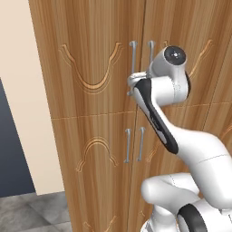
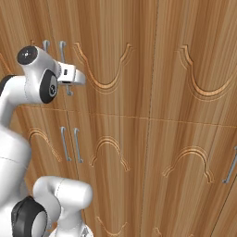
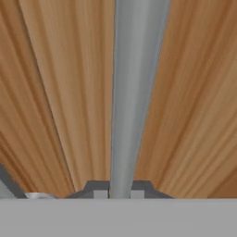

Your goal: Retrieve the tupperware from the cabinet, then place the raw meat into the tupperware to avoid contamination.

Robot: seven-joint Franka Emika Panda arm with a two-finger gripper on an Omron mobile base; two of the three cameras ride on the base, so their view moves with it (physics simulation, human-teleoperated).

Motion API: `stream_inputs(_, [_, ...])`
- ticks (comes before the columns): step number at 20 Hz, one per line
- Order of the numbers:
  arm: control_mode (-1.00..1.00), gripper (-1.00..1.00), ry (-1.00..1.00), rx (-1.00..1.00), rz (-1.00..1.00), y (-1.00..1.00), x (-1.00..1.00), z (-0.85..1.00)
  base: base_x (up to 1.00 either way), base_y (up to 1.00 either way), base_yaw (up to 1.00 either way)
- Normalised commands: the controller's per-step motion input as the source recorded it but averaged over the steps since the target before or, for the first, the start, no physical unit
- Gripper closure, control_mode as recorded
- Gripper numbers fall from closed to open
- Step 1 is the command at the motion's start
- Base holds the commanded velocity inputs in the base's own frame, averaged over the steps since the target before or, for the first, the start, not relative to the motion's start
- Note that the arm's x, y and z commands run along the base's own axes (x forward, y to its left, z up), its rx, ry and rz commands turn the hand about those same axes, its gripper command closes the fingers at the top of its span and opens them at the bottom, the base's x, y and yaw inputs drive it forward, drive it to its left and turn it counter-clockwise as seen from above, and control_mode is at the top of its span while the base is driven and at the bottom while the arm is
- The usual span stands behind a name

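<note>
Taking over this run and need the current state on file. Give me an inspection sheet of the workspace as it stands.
Surface: nothing seen.
Job's things: cabinet, warm-brown wood with carved arches, all doors closed; tupperware and meat nothing seen.
Clutter: nothing seen.
Grippers: gripper has its jaws shut on an upper silver bar handle, at the handle's lower part.
Cables: nothing seen.
Surroundings: beige wall left of the cabinet, grey tiled floor below.
</note>
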Motion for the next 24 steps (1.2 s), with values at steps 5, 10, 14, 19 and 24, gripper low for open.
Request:
stream_inputs(5, [-1.00, 1.00, 0.00, 0.05, 0.00, -0.11, -0.61, -0.05, 0.00, 0.00, 0.00])
stream_inputs(10, [-1.00, 1.00, -0.01, 0.07, 0.01, -0.48, -0.77, 0.00, 0.00, 0.00, 0.00])
stream_inputs(14, [-1.00, 1.00, 0.01, 0.07, 0.04, -0.53, -0.72, 0.04, 0.00, 0.00, 0.00])
stream_inputs(19, [-1.00, 1.00, 0.03, 0.07, 0.06, -0.64, -0.59, 0.09, 0.00, 0.00, 0.00])
stream_inputs(24, [-1.00, 1.00, 0.01, 0.12, 0.07, -0.82, -0.68, 0.09, 0.00, 0.00, 0.00])
